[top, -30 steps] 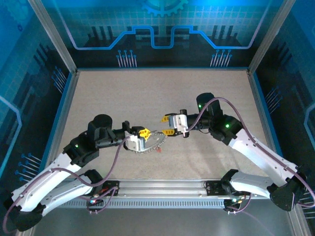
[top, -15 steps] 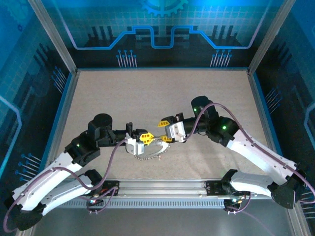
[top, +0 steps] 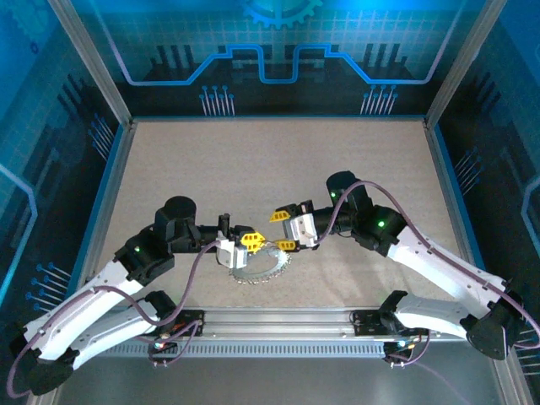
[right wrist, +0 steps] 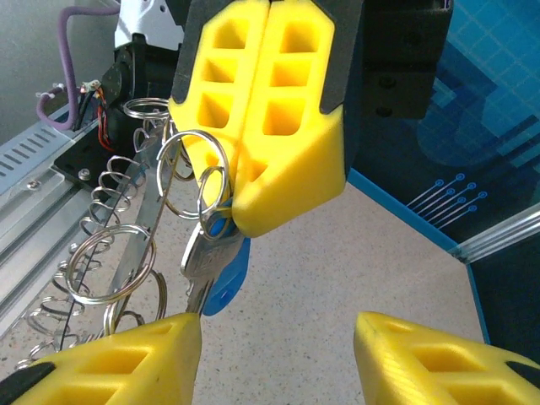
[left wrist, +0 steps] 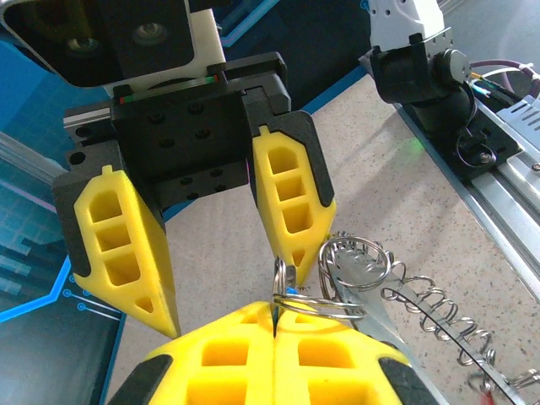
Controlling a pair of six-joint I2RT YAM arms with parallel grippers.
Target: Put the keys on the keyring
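Arms reach inward from the near corners of the table (top: 253, 160) and meet nose to nose a little nearer than its middle. Each has its elbow bent outward and its forearm running high above the surface. The left gripper (top: 250, 240) points to the right. Its yellow fingers (left wrist: 337, 333) are pressed flat together with the seam closed, and pinched at their tips is the blue-headed key (right wrist: 226, 274). In the right wrist view the key hangs below them, its silver blade beside the blue head, with a couple of small wire loops (right wrist: 198, 164) caught at the same spot.

The right gripper (top: 283, 230) faces the left one from the other side, pointing left, its two fingers partly open with nothing gripped between them. In the left wrist view one of its fingertips (left wrist: 295, 245) comes down just beside the pinched key, whether touching I cannot tell, while the other stands well clear.

The keyring (top: 263, 270) sits under and just nearer than the two sets of tips, its jagged rim plain in the top view. Up close its flat band carries a row of wire coils (left wrist: 422, 308). I cannot tell whether it lies flat or is lifted at one edge, nor whether the key is threaded on it
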